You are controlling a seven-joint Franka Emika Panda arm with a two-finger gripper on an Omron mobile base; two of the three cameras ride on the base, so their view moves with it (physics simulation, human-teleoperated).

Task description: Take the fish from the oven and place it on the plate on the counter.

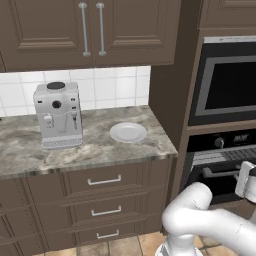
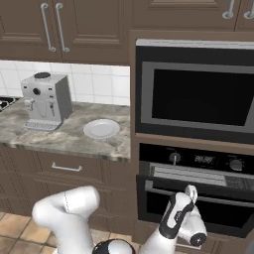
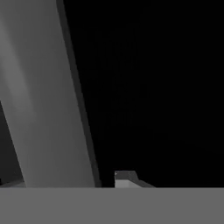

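Right base view: pincer (image 2: 190, 190) (white) at oven (image 2: 196, 191)

A grey coffee machine (image 1: 57, 115) stands against white wall tiles (image 1: 107, 87), under brown cabinets (image 1: 90, 30).

A: Gripper (image 2: 190, 190) position?

B: At the oven (image 2: 196, 191) front, fingertips up against the bar handle (image 2: 198, 194) of the door. Jaw state not resolvable from this side.

A: Plate (image 2: 101, 128)?

B: Up and well to the left of the gripper, flat on the counter (image 2: 64, 136). Coffee machine (image 2: 45, 101) farther left still. Dark-window appliance (image 2: 196, 92) directly above the gripper.
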